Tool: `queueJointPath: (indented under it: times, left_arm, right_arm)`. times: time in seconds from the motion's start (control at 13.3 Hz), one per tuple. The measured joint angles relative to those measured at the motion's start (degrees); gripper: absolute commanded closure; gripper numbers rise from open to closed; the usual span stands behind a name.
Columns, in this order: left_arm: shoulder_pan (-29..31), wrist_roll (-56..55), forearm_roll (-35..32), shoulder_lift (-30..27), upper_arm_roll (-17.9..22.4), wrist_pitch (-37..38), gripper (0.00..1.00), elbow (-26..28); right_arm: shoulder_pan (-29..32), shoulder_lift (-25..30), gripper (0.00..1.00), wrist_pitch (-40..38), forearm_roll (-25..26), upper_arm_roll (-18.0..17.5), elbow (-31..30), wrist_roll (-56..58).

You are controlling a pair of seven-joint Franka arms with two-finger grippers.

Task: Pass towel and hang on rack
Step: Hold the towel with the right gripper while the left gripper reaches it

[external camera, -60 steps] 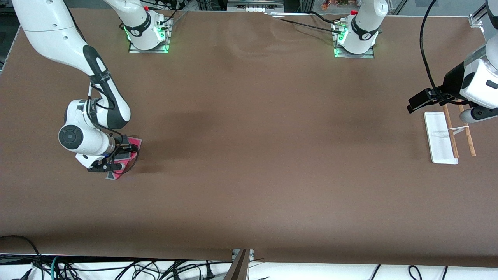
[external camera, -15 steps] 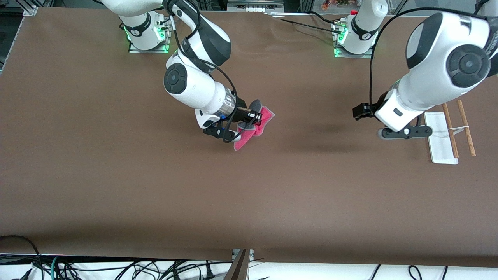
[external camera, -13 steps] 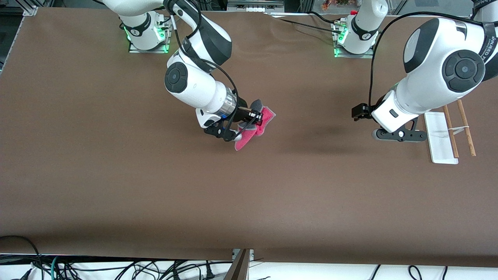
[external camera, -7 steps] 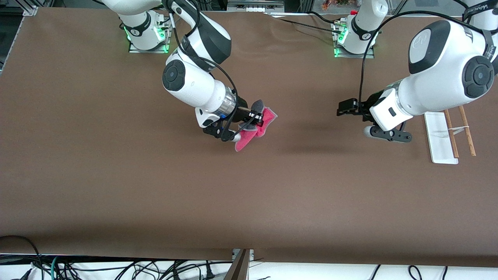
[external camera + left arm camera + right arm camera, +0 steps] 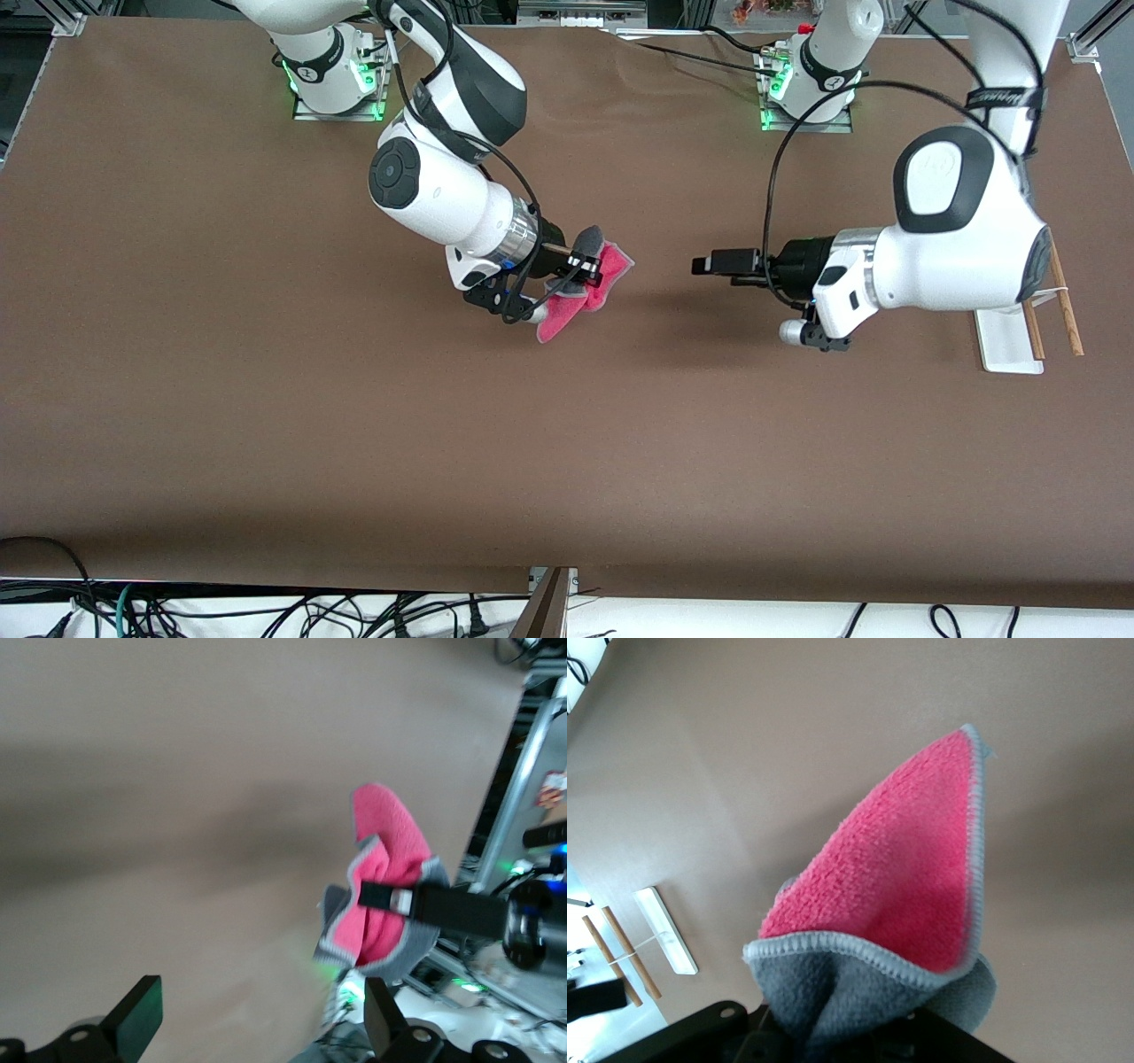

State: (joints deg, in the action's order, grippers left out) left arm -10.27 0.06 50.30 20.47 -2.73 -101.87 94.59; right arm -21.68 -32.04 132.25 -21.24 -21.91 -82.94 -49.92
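Your right gripper (image 5: 586, 268) is clamped shut on the towel (image 5: 585, 288), holding it up over the middle of the table (image 5: 354, 425) with pink folds and a grey corner hanging loose. Your left gripper (image 5: 711, 265) points at it over the table toward the left arm's end, fingers spread wide and empty, well apart from the cloth.

By my reading, you have the pickup and carry done; the handover itself has not begun, and the hanging is all ahead. The rack (image 5: 1059, 306) stands bare at the left arm's end of the table, partly hidden by the left arm in the front view.

From the left wrist view you see what the front view cannot: the right gripper's finger (image 5: 390, 897) pinching across the towel (image 5: 381, 904) at its middle, with free cloth on either side to take. The right wrist view shows the towel (image 5: 904, 877) bunched at the grip and the rack (image 5: 629, 948) whole, rods and white base.
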Motion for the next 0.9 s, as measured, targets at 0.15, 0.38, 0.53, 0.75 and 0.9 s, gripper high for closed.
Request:
queueJointPath:
  times: [0.15, 0.38, 0.53, 0.75, 0.9]
  left_arm:
    - [-1.0, 0.6, 3.5, 1.7, -0.1, -4.0, 0.0, 1.4]
    - [-2.9, 0.8, 10.0, 3.2, -0.3, -7.1, 0.01, 1.9]
    - [-4.0, 0.7, 12.0, 3.5, -0.3, -7.9, 0.02, 1.9]
    - [-4.1, 0.1, 12.2, 3.5, -0.3, -7.1, 0.19, 2.2]
    - [-4.1, -0.9, 12.2, 3.5, -0.3, -6.0, 0.35, 2.5]
  right_arm:
    - [-0.3, -0.1, 1.0, 0.2, -0.2, 0.0, 0.6, -0.7]
    - [-1.2, -0.8, 1.0, 2.7, -0.2, 0.0, 1.7, -2.1]
    - [-1.6, -1.6, 1.0, 3.4, -0.2, 0.0, 2.4, -2.3]
    - [-1.6, -2.2, 1.0, 4.4, -0.2, 0.2, 2.8, -2.3]
    - [-1.5, -2.4, 1.0, 5.5, -0.2, 0.5, 2.8, -2.3]
